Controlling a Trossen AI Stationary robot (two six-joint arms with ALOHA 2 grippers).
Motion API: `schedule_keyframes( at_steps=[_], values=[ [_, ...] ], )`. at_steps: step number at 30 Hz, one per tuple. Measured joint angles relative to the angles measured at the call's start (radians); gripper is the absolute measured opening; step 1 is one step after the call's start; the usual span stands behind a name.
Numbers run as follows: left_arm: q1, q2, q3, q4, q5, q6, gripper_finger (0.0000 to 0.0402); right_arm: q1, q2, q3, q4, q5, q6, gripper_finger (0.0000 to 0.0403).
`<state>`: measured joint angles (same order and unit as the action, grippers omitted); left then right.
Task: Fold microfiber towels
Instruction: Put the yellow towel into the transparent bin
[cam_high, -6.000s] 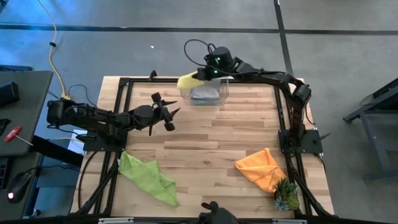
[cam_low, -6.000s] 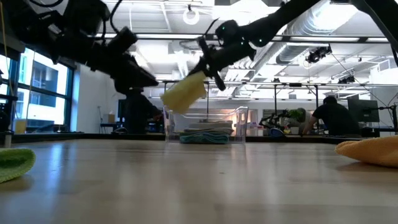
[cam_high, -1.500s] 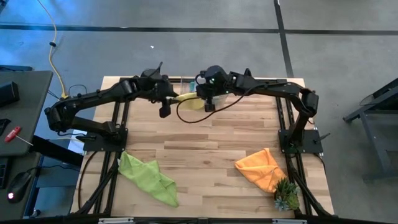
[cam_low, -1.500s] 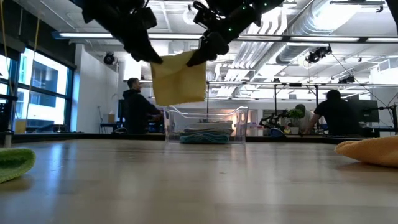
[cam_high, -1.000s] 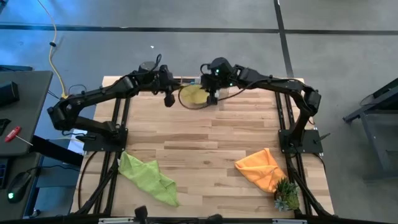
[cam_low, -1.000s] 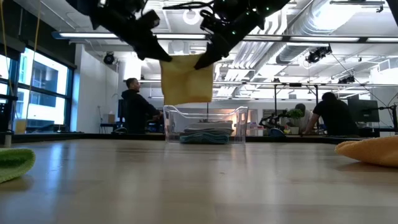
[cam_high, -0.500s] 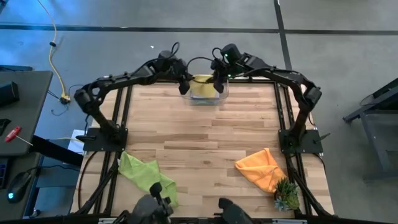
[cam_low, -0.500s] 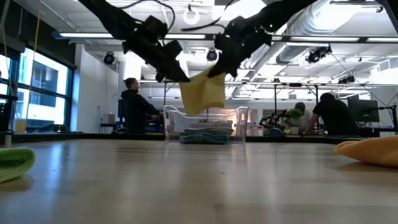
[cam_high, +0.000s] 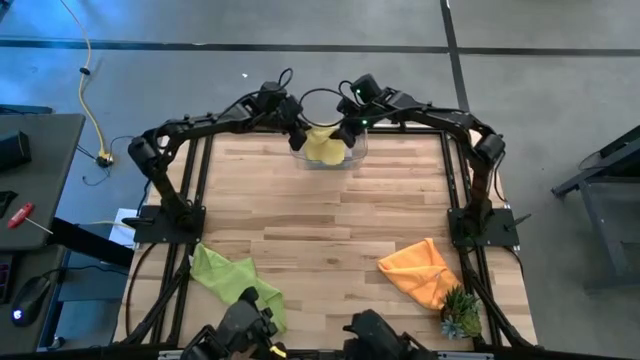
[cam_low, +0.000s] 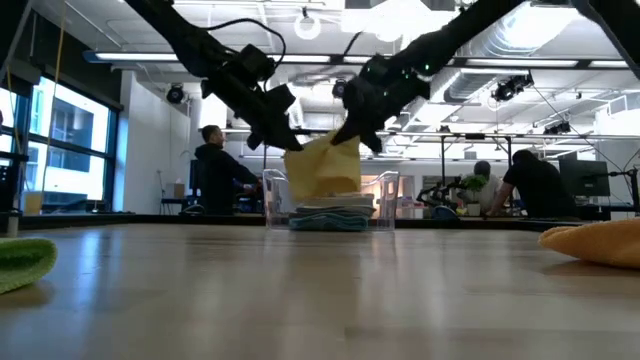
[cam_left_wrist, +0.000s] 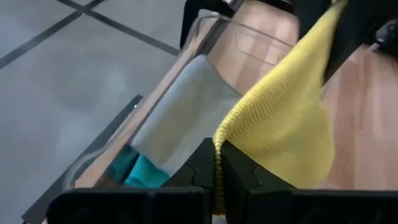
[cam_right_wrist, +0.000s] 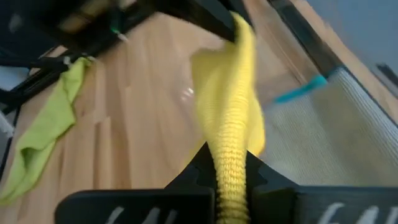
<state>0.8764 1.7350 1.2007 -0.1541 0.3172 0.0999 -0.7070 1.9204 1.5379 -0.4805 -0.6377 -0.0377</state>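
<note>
The yellow towel is pinched at one corner by the left gripper and at the opposite corner by the right gripper, both clamped fully onto the cloth, which is hung over the clear bin at the table's far edge. A grey towel over a teal one is seen in the bin from the left wrist (stacked flat). The lime green towel and orange towel are shown lying crumpled near the front edge.

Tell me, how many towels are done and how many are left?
Grey towel and teal towel already lie in the clear bin. Both grippers, left and right, hold the yellow towel above it. The lime green towel and orange towel lie crumpled, unfolded.
</note>
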Motion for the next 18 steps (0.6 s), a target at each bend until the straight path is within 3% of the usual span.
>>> schedule_keyframes(
  at_steps=[6, 10, 18],
  values=[
    [0.008, 0.067, -0.001, 0.051, -0.016, 0.015, 0.0, -0.011, 0.054, 0.0, 0.037, 0.003, 0.03, 0.0],
    [0.004, 0.113, -0.001, 0.11, -0.08, 0.025, 0.0009, -0.032, 0.057, 0.0, 0.031, 0.071, 0.03, 0.0],
    [0.01, 0.111, -0.002, 0.129, -0.186, 0.087, 0.0099, -0.06, 0.07, 0.0, -0.001, 0.194, -0.007, 0.0017]
  ],
)
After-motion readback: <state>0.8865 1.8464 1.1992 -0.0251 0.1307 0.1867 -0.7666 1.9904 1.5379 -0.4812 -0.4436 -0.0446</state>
